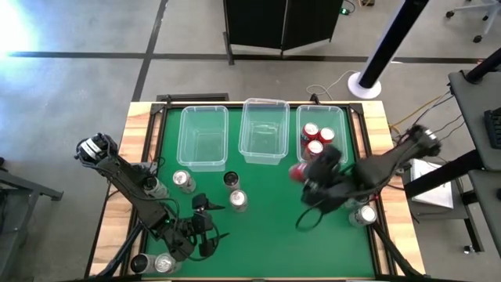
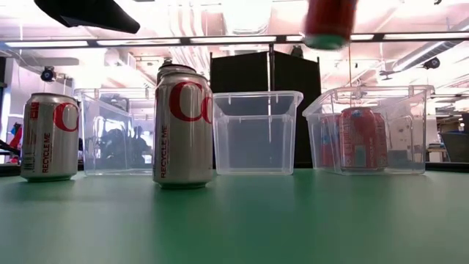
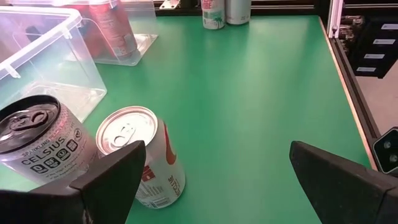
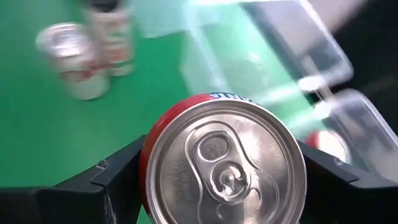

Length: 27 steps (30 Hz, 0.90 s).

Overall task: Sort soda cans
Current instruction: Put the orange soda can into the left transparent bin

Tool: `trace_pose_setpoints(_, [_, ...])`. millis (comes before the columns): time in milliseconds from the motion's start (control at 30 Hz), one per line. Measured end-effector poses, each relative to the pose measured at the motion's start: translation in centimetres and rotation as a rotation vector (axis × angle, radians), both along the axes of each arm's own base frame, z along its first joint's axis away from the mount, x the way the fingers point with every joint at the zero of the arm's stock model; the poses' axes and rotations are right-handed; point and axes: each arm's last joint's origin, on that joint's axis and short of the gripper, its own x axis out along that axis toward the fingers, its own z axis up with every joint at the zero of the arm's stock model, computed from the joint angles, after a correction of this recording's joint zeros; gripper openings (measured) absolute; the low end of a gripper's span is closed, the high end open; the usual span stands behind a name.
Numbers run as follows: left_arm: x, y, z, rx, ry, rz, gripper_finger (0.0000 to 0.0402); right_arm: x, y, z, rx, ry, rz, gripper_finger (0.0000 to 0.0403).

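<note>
Sorting in progress. A red can (image 4: 224,165) is held between the fingers of the right hand (image 1: 307,177), raised above the worktop (image 1: 274,235) just beside the right-hand bin (image 1: 338,117), in which three red cans (image 1: 314,139) are already placed. The middle bin (image 1: 264,106) and the left-hand bin (image 1: 205,113) appear empty. Silver-white and dark cans (image 1: 232,192) are left standing toward the left and near edges. The left hand (image 3: 214,177) is spread wide, holding nothing, near the near-left corner.

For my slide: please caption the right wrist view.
Right gripper holds a red can above the green table.
</note>
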Motion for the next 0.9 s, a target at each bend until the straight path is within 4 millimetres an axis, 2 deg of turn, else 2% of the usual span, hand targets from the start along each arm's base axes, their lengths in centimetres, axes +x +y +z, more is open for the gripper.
trace_pose_setpoints(167, [0.1, 0.0, 0.1, -0.003, -0.007, 0.000, 0.0382, -4.3, -4.9, -0.6, 0.041, -0.116, -0.243, 0.0297])
trace_pose_setpoints(267, [0.2, 0.1, 0.1, 0.000, -0.008, 0.004, 0.0382, -5.9, -7.2, -1.4, 0.070, -0.137, -0.353, 0.0299])
trace_pose_setpoints(367, [0.2, 0.1, 0.1, 0.000, -0.008, 0.007, 0.0382, -7.3, -8.9, -1.3, 0.086, -0.165, -0.421, 0.0299])
trace_pose_setpoints(500, [0.2, 0.2, 0.1, 0.000, -0.008, 0.007, 0.0382, -7.8, -10.0, -1.4, 0.124, -0.134, -0.443, 0.0300])
trace_pose_setpoints(900, [0.3, 0.3, 0.1, 0.002, -0.007, 0.010, 0.0382, -7.3, -11.7, -2.0, 0.169, -0.056, -0.497, 0.0300])
